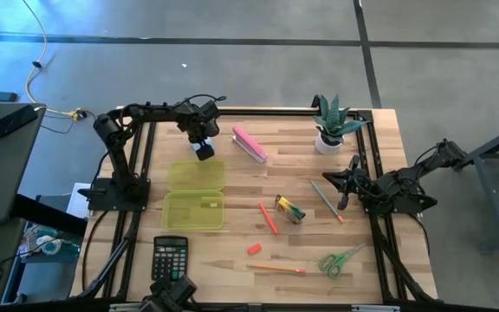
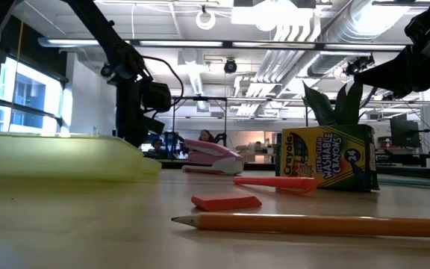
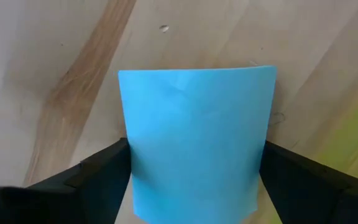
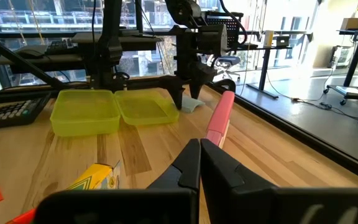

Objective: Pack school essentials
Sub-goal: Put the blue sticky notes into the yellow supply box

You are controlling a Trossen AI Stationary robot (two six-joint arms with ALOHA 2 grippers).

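Observation:
The light-blue note pad (image 3: 194, 143) lies near the table's far left, just beyond the open yellow-green case (image 1: 196, 176). My left gripper (image 1: 203, 149) points down over the pad with one finger on each side. My right gripper (image 4: 199, 146) waits shut at the table's right side, level and touching nothing. On the wood lie the red-orange marker (image 1: 268, 217), the crayon box (image 1: 289, 209), the red eraser (image 1: 255, 249), two pencils (image 1: 277, 269) (image 1: 326, 201) and the green-handled scissors (image 1: 340, 260). My left gripper comes from above, pointing down, and pinches the note pad between its two fingers (image 3: 104, 171) by two opposite side edges (image 3: 130, 168). The pad's far edge (image 3: 197, 70) bows in an arc. Whether the pad is clear of the wood, I cannot tell.
A pink stapler (image 1: 249, 145) lies to the right of the pad and a potted plant (image 1: 332, 130) stands at the far right. A black calculator (image 1: 170, 257) sits at the near left. The case's two halves (image 1: 193, 211) lie open, side by side.

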